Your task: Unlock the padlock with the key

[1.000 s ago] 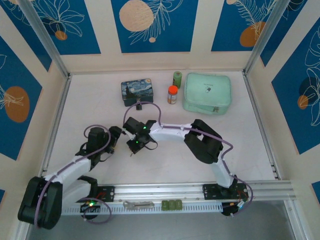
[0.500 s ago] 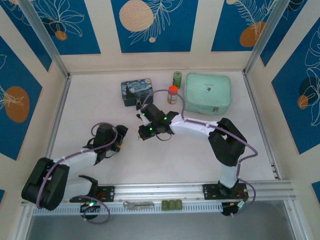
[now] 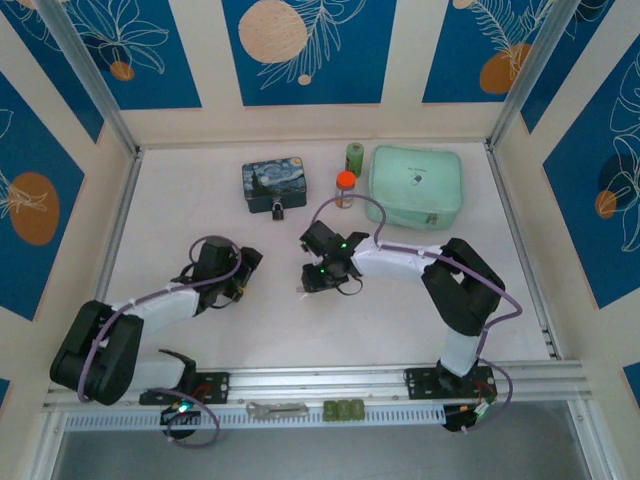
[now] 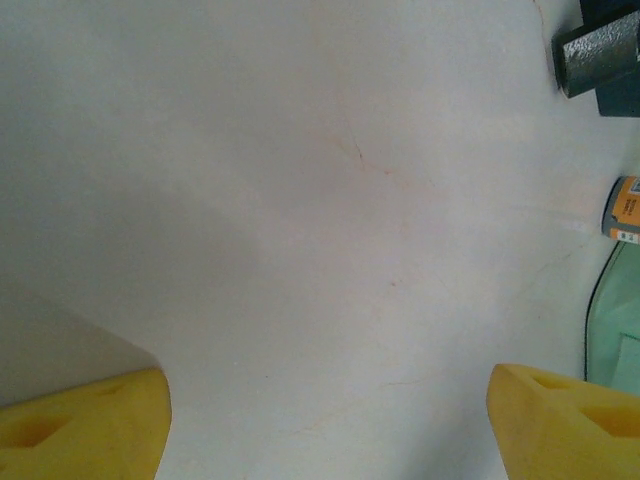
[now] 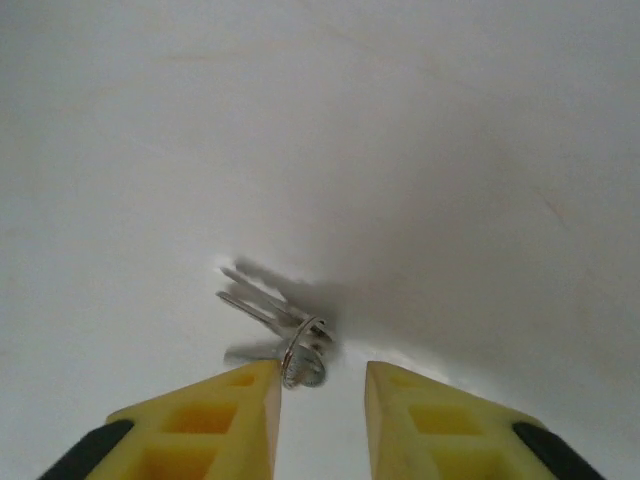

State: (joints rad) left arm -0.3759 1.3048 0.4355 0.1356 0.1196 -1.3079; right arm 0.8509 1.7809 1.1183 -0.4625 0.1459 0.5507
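Overhead first: padlock (image 3: 277, 210) sits on the tabletop (image 3: 180, 210) touching the front of the painted box (image 3: 273, 183), shackle apparently closed, though it is too small to be sure. Right fingers (image 3: 306, 283) are low over mid-table, well apart from the lock; left fingers (image 3: 240, 272) are near them to the left, holding nothing visible. The key is too small to make out from up here. Left wrist view: left fingers (image 4: 90, 425) spread wide over bare tabletop, nothing between them. At the top right edge is a grey metal block, probably the padlock (image 4: 598, 55), with an orange-capped bottle (image 4: 625, 208) and a green pouch (image 4: 615, 330) beyond. Right wrist view: this one gives what overhead cannot, the key (image 5: 262, 305) on a small ring, lying on the tabletop just off the fingertips. Right fingers (image 5: 210, 420) stand slightly apart with an empty gap, the ring just beside one tip; whether they touch, I cannot tell. My judgement: early stage. Key not in a firm grasp, lock not steadied, nothing inserted or turned; all of that is left.
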